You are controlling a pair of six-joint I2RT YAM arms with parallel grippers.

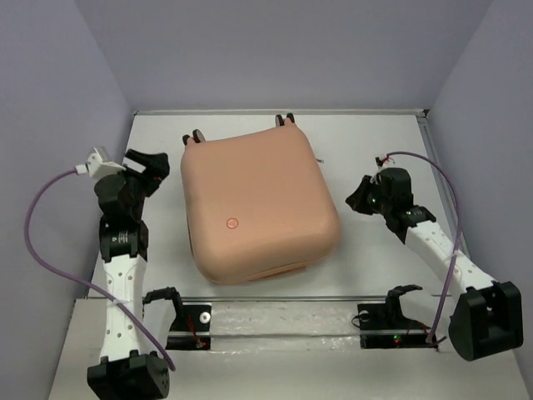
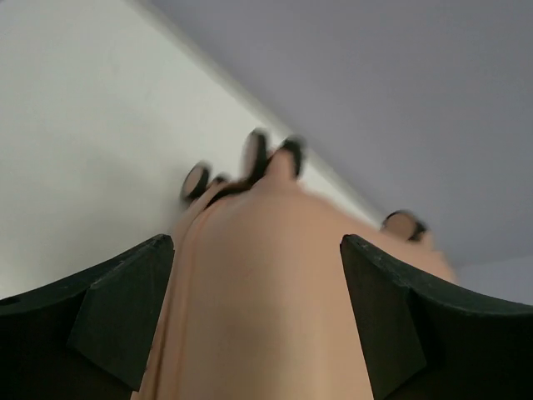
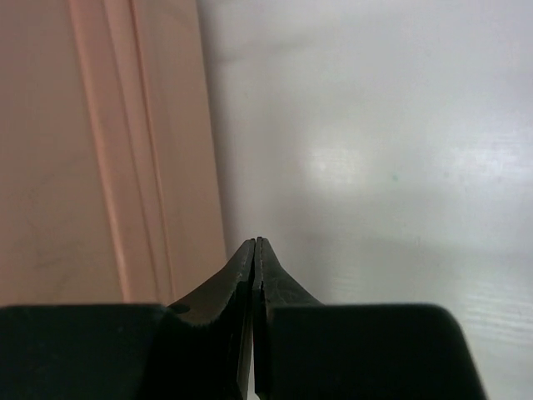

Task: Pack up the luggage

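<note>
We find the suitcase [image 1: 258,204] lying flat at the centre of the surface [image 1: 375,133], lid down. Its caster wheels [image 1: 200,135] are at the 12 o'clock edge and a small round badge [image 1: 232,223] shows on the shell towards 7 o'clock. No cloth or other contents are visible outside it.

The left arm [image 1: 123,250] stands at 9 o'clock of the case. The left fingers [image 2: 117,317] are spread wide and grip nothing; the left wrist view looks between them along the shell towards the wheels. The right arm [image 1: 433,246] stands at 3 o'clock. The right fingers [image 3: 233,283] are pressed together on nothing, tips low over the bare surface just beside the case's side wall.

The seam ridges [image 3: 125,150] run along that wall. We cannot tell from any view whether the zipper is drawn, but a zipper pull sticks out at the case's right edge, towards its upper end.

In our judgement the loading step is done and the closing step is in hand or just complete. If the zipper is undone, the next move calls for reaching the slider. One arm would need to steady the shell while the other pinches the pull and runs it round the seam. If it is done up, both arms need only draw clear.
</note>
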